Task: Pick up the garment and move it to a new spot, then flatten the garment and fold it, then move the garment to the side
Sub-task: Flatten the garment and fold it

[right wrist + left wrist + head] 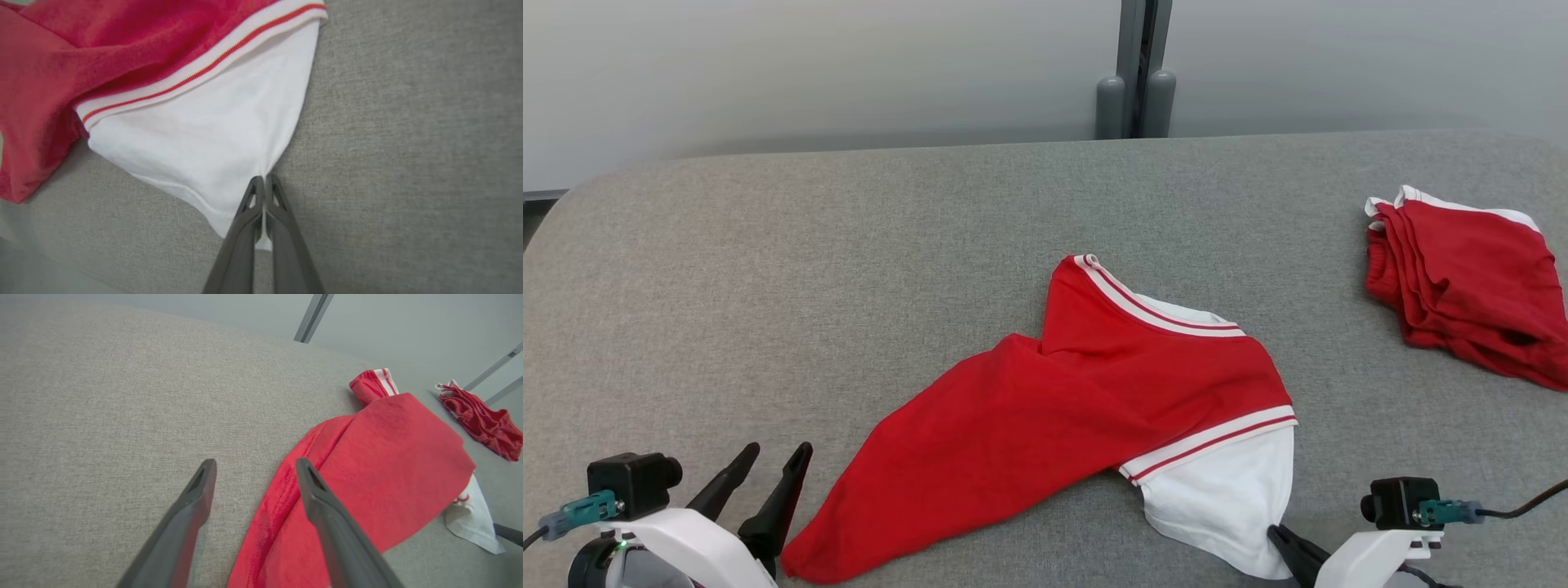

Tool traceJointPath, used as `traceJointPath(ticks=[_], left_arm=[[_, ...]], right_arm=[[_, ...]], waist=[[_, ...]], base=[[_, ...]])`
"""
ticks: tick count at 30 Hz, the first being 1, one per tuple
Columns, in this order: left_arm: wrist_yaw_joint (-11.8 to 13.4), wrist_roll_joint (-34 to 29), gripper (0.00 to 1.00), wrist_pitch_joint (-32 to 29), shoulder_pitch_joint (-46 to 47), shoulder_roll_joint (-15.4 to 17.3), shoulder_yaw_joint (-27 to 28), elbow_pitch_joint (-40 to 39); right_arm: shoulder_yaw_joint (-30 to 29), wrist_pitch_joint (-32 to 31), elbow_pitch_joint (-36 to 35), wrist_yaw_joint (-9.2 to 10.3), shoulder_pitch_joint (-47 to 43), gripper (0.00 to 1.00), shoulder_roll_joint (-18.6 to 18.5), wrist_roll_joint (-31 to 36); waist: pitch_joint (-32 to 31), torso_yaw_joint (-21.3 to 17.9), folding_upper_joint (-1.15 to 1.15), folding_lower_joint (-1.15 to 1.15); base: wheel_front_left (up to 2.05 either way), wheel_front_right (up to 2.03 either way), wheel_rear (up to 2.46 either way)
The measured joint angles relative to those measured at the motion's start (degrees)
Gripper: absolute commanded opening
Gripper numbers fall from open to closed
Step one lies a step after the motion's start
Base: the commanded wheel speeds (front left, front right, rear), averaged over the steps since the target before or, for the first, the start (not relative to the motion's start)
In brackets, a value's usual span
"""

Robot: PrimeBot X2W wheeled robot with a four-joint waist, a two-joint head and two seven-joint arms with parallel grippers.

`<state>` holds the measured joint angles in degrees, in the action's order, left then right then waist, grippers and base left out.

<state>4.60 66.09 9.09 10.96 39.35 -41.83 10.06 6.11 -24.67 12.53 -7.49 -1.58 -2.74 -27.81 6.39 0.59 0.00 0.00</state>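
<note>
From my head, the red shirt [1094, 392] lies crumpled at the centre of the grey table [768, 286]. Its collar points to 12 o'clock and one long red flap runs down to 7 o'clock. Its white sleeve [1225, 498] hangs at 5 o'clock. My left claw [778, 449] sits at 7 o'clock, spread, just beside the tip of that flap and holding nothing. My right claw [1276, 532] is at 5 o'clock with its tip against the sleeve's lower edge. A folded red pile [1470, 286] rests at 3 o'clock, well apart from the shirt. A grey post [1135, 73] stands behind the table at 12 o'clock.

From my left wrist, my left claw [255, 465] stands wide. The right-hand finger [327, 506] crosses the shirt's [388, 465] red hem, while the other is over bare table. The pile [482, 420] shows at 2 o'clock. At 4 o'clock a dark finger of my right claw [508, 533] touches the sleeve [470, 522].

From my right wrist, my right claw [263, 181] is pressed together, pinching the lower corner of the sleeve [212, 151]. A sliver of white cloth shows between the fingers. The red body of the shirt [61, 61] spreads to 10 o'clock.
</note>
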Motion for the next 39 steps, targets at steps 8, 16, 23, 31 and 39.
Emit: traceJointPath(ticks=[8,16,23,31,39], left_arm=[[0.33,-0.63,1.0,1.6,-0.01,-1.16,-0.11,1.7],[0.52,-1.52,1.0,4.11,-0.18,-2.46,1.4,4.87],[0.05,-1.98,1.0,4.5,-0.1,-3.69,1.04,6.54],[0.53,-3.26,1.0,5.13,0.1,-4.19,1.79,7.49],[2.78,-9.46,1.0,5.82,0.25,-5.83,10.83,3.11]], right_arm=[[-1.48,-2.3,-5.42,0.0,-2.33,0.0,-3.43,-1.96],[-6.39,-8.9,-11.54,0.0,-5.32,0.0,-5.37,-1.83],[-8.16,-11.12,-12.01,0.0,-5.45,1.0,-3.76,1.05],[-8.93,-9.32,-15.3,0.0,-5.28,1.0,-2.56,3.92],[-12.04,0.31,-22.76,0.0,-2.79,1.0,-1.33,8.79]], waist=[[-0.6,-0.32,0.0,0.0],[-0.76,-1.21,0.0,0.0],[-0.71,-1.09,0.0,0.0],[-0.92,-0.56,0.0,0.0],[-1.75,-0.43,0.0,0.0]], base=[[0.0,0.0,0.0],[0.0,0.0,0.0],[0.0,0.0,0.0],[0.0,0.0,0.0],[0.0,0.0,0.0]])
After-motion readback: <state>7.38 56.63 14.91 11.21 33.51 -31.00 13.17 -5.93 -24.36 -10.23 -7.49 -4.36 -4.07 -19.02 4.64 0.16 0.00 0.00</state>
